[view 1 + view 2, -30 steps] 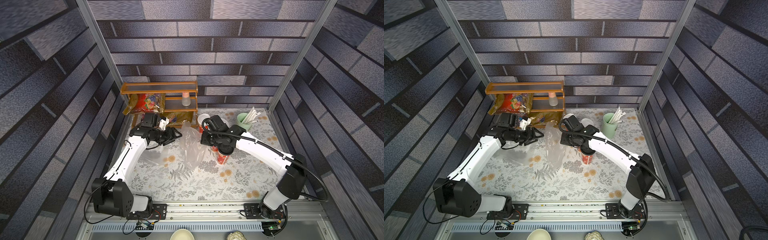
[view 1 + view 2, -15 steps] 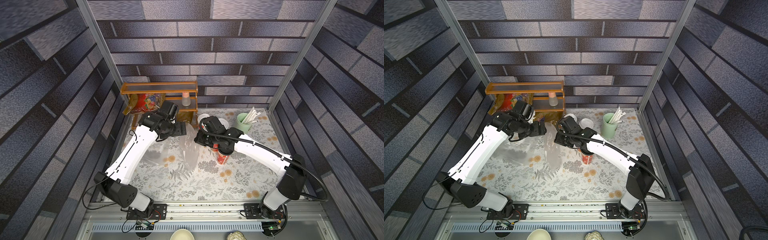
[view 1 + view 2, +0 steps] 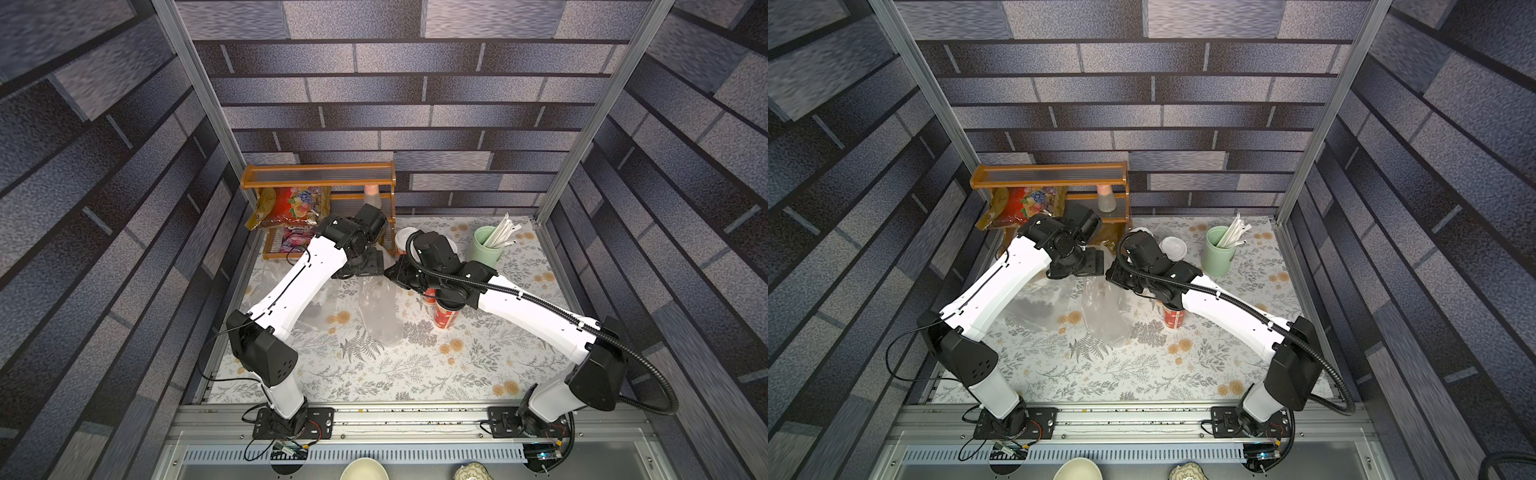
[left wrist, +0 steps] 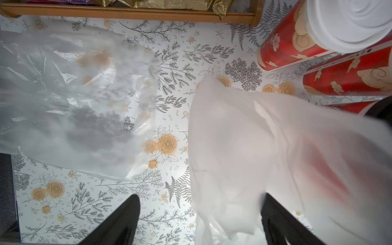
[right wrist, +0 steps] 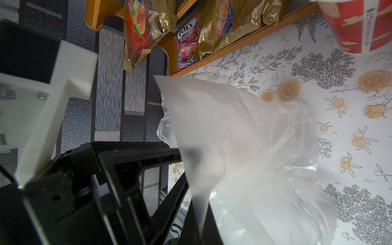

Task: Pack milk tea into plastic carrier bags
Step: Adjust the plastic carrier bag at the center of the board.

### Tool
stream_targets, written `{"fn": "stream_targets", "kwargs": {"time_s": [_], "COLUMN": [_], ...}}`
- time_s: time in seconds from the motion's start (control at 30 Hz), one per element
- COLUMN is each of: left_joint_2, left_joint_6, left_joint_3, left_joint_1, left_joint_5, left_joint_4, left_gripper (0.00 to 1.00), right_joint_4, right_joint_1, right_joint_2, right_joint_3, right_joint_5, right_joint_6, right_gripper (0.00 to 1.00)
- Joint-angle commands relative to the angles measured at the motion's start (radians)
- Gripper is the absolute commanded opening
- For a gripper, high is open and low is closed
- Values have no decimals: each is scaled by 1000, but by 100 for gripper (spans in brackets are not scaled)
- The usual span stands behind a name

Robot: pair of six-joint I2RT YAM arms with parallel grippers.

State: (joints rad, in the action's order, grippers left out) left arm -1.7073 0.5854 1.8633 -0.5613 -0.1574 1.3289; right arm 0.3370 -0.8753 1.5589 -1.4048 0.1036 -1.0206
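Note:
A clear plastic carrier bag (image 3: pixel 380 309) (image 3: pixel 1104 311) hangs with its top pinched in my right gripper (image 3: pixel 395 272) (image 5: pixel 197 212), which is shut on it. My left gripper (image 3: pixel 368 262) (image 4: pixel 201 196) is open right beside it, and the bag's film (image 4: pixel 244 148) hangs between its fingers (image 4: pixel 125 220), closer to one of them. A second bag (image 4: pixel 74 106) (image 3: pixel 1034 307) lies flat on the table. A red milk tea cup with a black lid (image 3: pixel 446 316) stands under my right arm. A white-lidded cup (image 3: pixel 1173 248) (image 4: pixel 297 42) stands further back, next to another red cup (image 4: pixel 350 78).
A wooden shelf (image 3: pixel 320 178) with foil snack packets (image 3: pixel 291 203) (image 5: pixel 186 42) stands at the back left, close behind my left gripper. A pale green cup of straws (image 3: pixel 484 249) is at the back right. The floral tablecloth (image 3: pixel 415 365) covers the table.
My left arm has swung in from the left to the hanging bag and its gripper has opened wide. The right gripper, still holding the bag, has shifted slightly left.

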Motion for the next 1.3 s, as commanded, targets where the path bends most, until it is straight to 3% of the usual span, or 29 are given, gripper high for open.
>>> {"fn": "stream_targets", "kwargs": {"time_s": [0.0, 0.3, 0.57, 0.8, 1.13, 1.27], "left_joint_2": [-32, -77, -160, -176, -88, -41], "left_joint_6": [24, 13, -10, -7, -22, -14], "left_joint_3": [0, -32, 27, 55, 4, -51], "left_joint_1": [8, 34, 27, 30, 36, 43], "left_joint_5": [-36, -6, -3, -50, 67, 148], "left_joint_4": [39, 76, 103, 151, 133, 92], "left_gripper": [92, 87, 97, 95, 74, 74], "right_joint_4": [-21, 37, 17, 74, 159, 170], "right_joint_1": [-15, -16, -22, -24, -22, -22], "right_joint_2": [-12, -25, -13, -23, -32, -18], "right_joint_3": [9, 3, 9, 6, -6, -22], "right_joint_5": [13, -51, -39, -107, -273, -301], "right_joint_6": [-16, 10, 4, 28, 64, 76], "right_gripper": [0, 0, 0, 0, 0, 0]}}
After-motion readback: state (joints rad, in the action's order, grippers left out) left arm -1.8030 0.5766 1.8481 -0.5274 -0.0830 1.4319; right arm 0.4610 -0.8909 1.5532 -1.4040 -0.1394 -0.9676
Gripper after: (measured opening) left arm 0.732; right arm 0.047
